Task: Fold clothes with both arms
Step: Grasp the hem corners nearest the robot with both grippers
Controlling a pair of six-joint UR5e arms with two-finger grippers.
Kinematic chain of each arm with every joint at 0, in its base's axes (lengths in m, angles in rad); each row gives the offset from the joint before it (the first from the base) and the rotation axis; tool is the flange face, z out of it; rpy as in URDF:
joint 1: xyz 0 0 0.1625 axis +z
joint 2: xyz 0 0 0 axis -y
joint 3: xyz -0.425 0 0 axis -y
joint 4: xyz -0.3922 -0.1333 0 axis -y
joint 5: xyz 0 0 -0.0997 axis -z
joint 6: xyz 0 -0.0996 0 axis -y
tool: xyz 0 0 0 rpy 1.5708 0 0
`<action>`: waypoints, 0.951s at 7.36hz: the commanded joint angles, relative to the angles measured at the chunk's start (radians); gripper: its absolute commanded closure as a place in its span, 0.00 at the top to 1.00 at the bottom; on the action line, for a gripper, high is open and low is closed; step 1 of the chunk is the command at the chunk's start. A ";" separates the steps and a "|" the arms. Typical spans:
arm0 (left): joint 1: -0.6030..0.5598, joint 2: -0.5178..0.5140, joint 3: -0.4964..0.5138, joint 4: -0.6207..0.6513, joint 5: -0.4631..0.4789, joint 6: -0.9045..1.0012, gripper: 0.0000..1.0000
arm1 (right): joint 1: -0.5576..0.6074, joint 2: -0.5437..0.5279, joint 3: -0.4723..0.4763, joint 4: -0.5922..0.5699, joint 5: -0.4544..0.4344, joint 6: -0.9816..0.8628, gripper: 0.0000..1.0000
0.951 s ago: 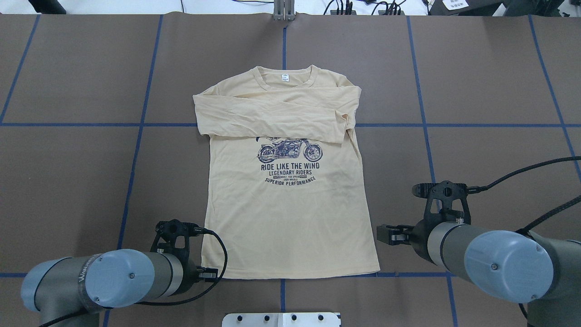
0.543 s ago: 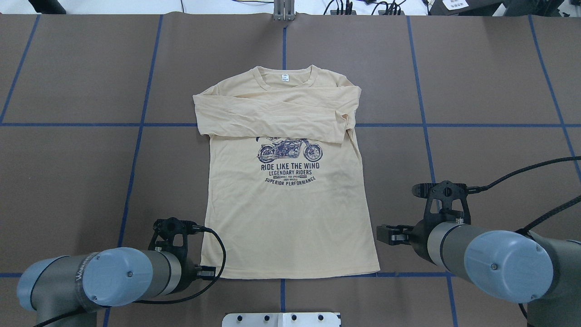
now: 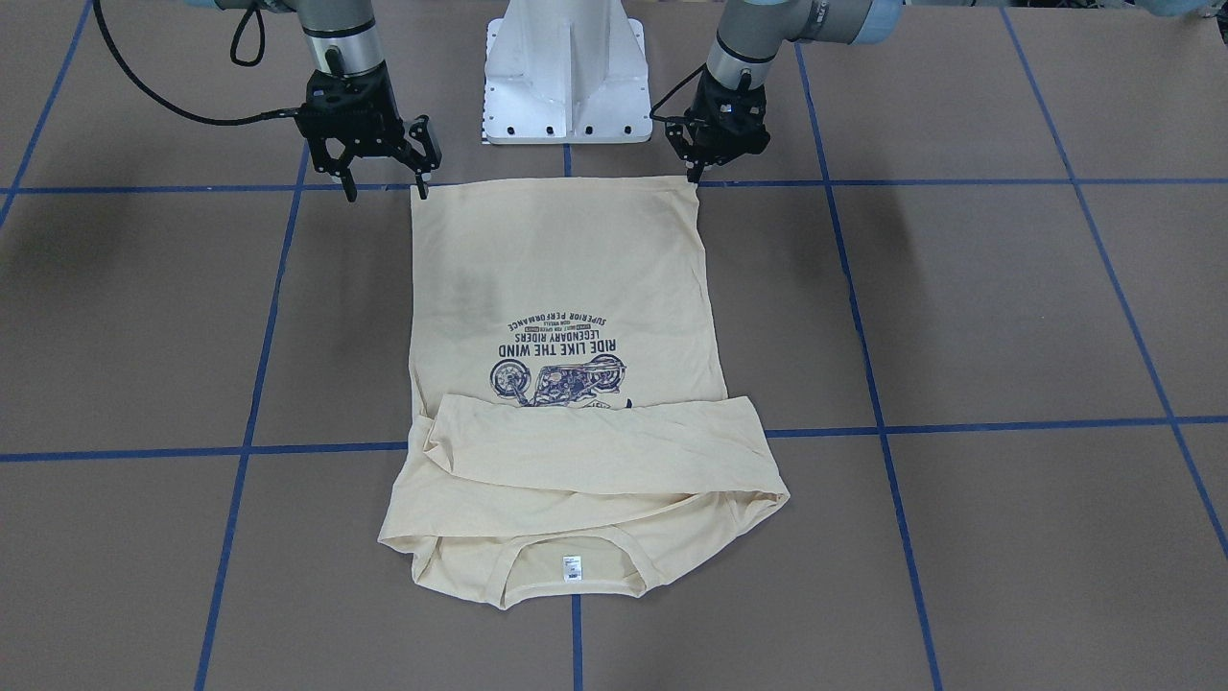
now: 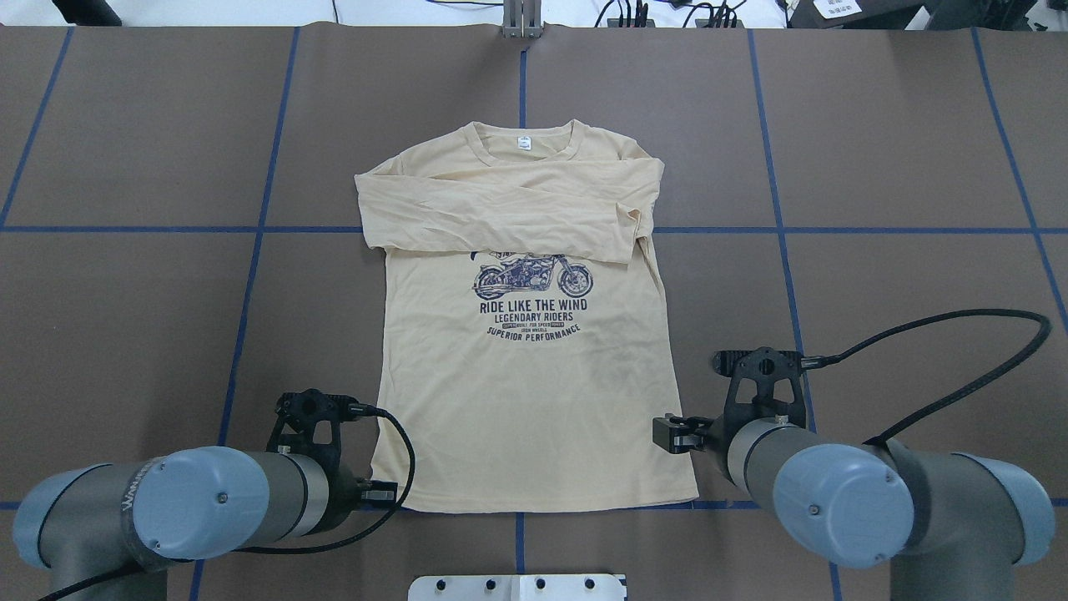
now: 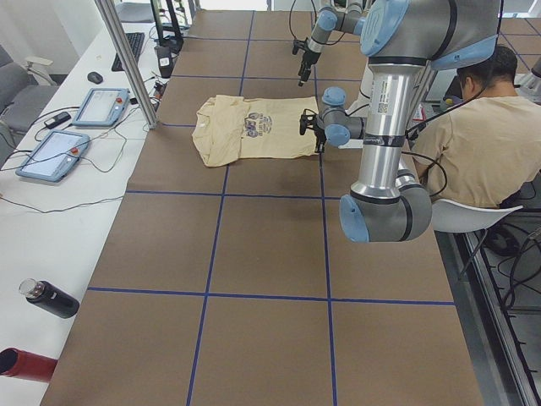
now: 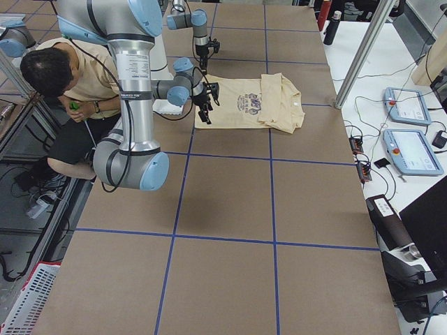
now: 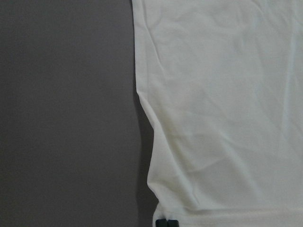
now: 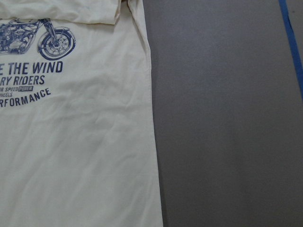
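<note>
The cream-yellow long-sleeved T-shirt [image 4: 534, 401] lies flat, print up, both sleeves folded across the chest, its collar at the far side. My left gripper [image 3: 693, 176] is down at the hem's corner on my left. In the left wrist view its fingertips [image 7: 165, 222] are pressed together on the hem band of the T-shirt [image 7: 222, 94]. My right gripper [image 3: 386, 189] stands open by the other hem corner, one finger at the shirt's edge and one outside it. The right wrist view shows part of the print, the side edge of the T-shirt [image 8: 75, 142] and bare table.
The white pedestal base [image 3: 564, 72] stands just behind the hem. Blue tape lines cross the brown table cover [image 4: 876, 150]. A seated person [image 5: 482, 127] is behind the robot. Tablets [image 5: 101, 106] and bottles [image 5: 51, 299] lie on the side bench.
My right arm has moved left, bringing its gripper to the shirt's side edge. The left arm has risen slightly. The shirt has not moved.
</note>
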 commanded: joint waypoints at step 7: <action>-0.001 0.001 -0.014 0.006 -0.002 -0.002 0.00 | -0.173 -0.027 -0.061 0.000 -0.169 0.110 0.47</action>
